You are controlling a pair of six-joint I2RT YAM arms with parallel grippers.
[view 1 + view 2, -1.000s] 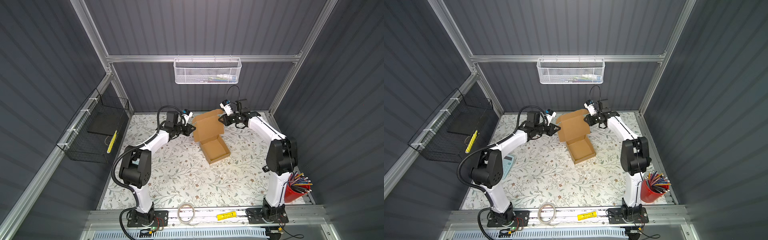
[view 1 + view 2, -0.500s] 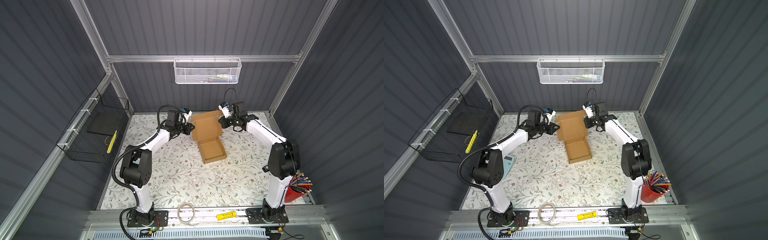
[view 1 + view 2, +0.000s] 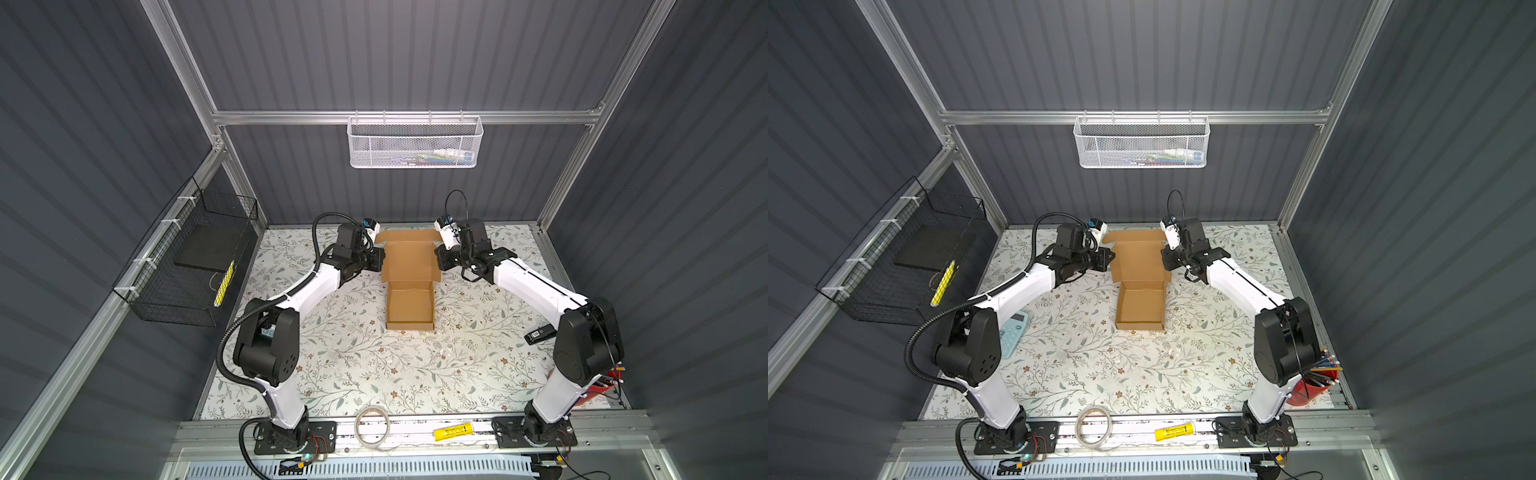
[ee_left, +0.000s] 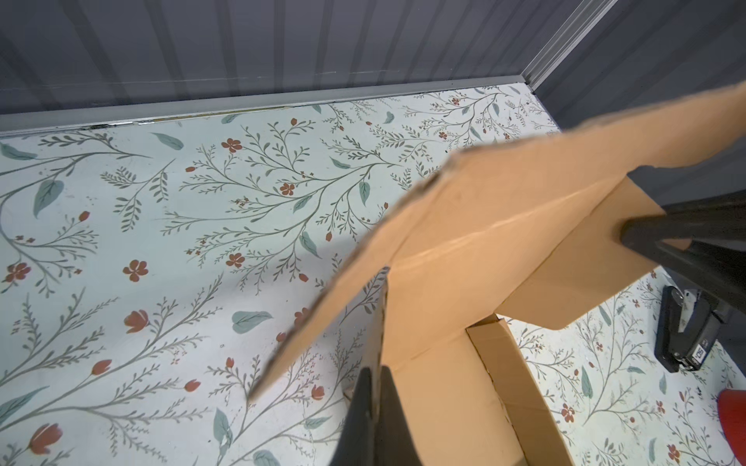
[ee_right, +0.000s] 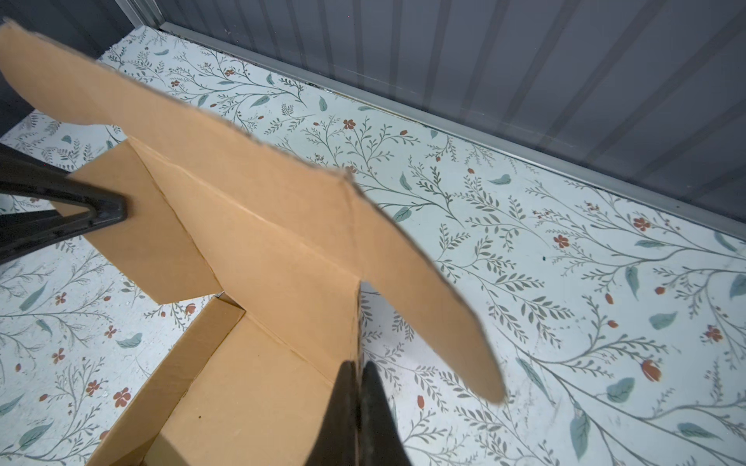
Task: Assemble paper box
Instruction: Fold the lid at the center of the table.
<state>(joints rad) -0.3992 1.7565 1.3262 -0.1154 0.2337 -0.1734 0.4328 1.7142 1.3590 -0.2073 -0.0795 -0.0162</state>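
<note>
Box (image 3: 410, 307) lies on the surface (image 3: 353, 365), a little out from the back wall (image 3: 415, 195), with its long axis running straight away from that wall. Its tray (image 3: 1139, 305), walls already up, is the half farther from the wall. The lid (image 3: 1137, 259) rises from the tray's wall-side edge and leans open toward the wall; the wrist views show it clear of the surface.

The left jaws are pressed together on the lid's left side flap (image 5: 161, 250), and the right jaws pinch the right side flap (image 4: 585, 262) the same way. In each wrist view the cardboard runs edge-on into the pinch. Both grips sit about equally far from the wall, so neither arm is nearer the work.

The left arm (image 3: 316, 286) and right arm (image 3: 528, 282) reach in low from the side opposite the wall, elbows out. Their wrists are turned inward so the two face each other across the lid.

The lid's hinge crease runs parallel to the wall. Closing therefore looks like a joint swing away from the wall and down over the tray, with both arms moving evenly. The flaps would then have to slip inside the tray's side walls rather than catch on their rims.
</note>
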